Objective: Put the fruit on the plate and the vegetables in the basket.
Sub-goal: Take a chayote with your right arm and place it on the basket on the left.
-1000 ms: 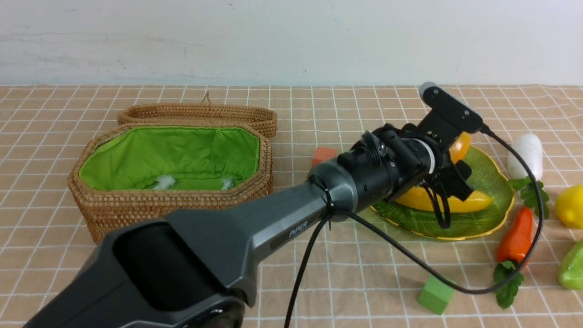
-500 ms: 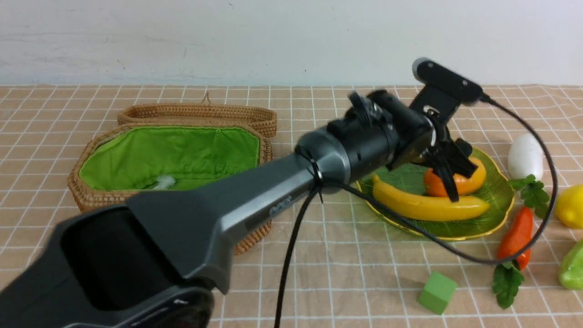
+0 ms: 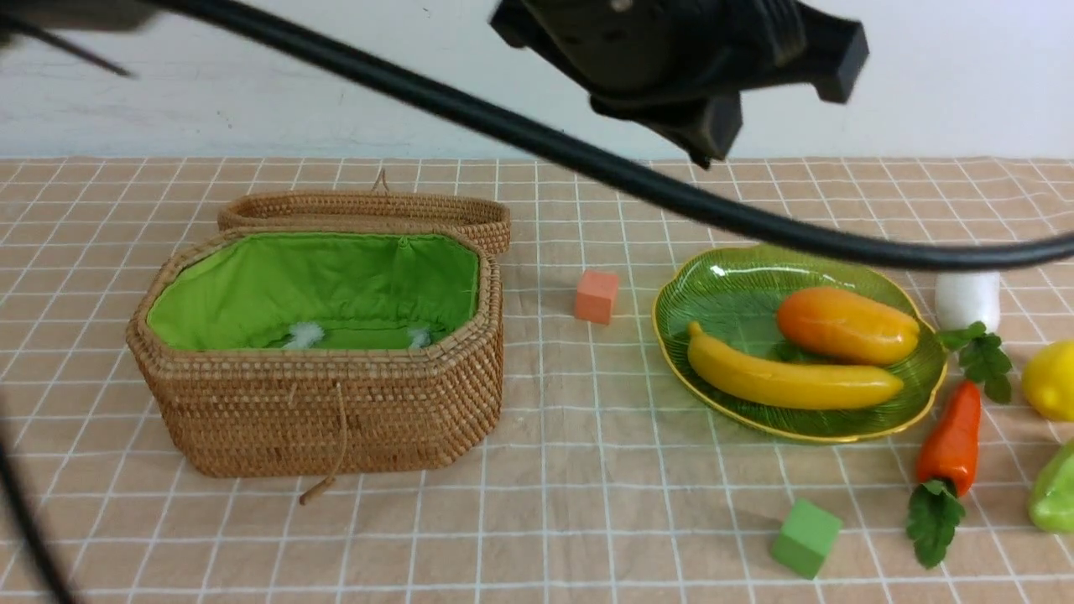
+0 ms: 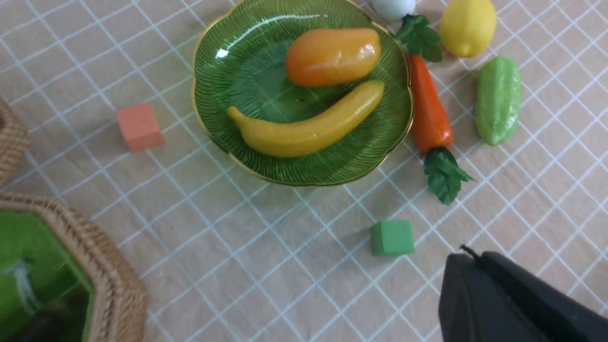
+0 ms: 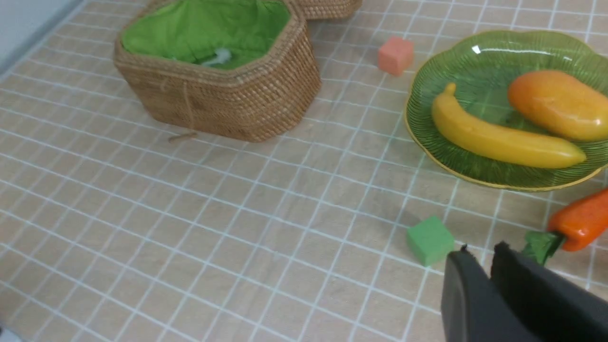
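Perhaps a lab: checked tablecloth point(image 3: 587, 503), bare wall point(image 3: 252, 109).

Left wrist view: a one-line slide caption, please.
Banana and mango rest on the plate; carrot, pepper and lemon lie outside it.

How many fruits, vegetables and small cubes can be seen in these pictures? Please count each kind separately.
Fruits: 3 (banana, mango, lemon)
Vegetables: 3 (carrot, radish, pepper)
Cubes: 2 (orange-pink cube, green cube)
Total: 8
The floor of the basket is partly hidden, so anything lying there is not counted.
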`<state>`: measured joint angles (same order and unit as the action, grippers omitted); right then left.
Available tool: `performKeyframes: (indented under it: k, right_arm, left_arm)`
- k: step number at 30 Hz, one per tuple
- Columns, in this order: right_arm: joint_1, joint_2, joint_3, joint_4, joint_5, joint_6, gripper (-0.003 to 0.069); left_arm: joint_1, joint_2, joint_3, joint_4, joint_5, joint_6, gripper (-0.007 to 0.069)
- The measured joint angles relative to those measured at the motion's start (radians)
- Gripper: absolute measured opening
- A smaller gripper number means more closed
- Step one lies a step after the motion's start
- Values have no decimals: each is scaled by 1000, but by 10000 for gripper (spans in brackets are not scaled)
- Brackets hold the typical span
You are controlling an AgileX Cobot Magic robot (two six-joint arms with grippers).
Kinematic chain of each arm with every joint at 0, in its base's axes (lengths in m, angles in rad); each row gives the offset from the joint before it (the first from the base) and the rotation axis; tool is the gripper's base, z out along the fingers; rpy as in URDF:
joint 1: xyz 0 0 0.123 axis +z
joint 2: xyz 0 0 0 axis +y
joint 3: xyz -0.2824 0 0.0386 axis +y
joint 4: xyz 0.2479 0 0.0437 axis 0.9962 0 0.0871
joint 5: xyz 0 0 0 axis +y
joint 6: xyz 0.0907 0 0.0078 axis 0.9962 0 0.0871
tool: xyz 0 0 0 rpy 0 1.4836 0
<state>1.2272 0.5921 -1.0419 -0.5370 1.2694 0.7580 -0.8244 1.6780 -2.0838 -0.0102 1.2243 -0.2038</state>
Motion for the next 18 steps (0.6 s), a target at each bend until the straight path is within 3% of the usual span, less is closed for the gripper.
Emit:
performKeyframes:
  k: [5,12,15,18]
  right_arm:
    - [0,160,0,-20,-1,-15,87]
    - [-9,359,-31,-18,-15,-67,87]
    - [-80,440,-86,24,-39,-133,87]
    - [-264,535,-147,144,-71,-282,87]
  left_arm:
    - [0,-242,280,3,-40,19,-13]
    - [0,-642,805,-37,-299,28,-13]
    - [0,-801,1028,-77,-403,58,-13]
    - [0,-978,1239,-129,-523,119,-13]
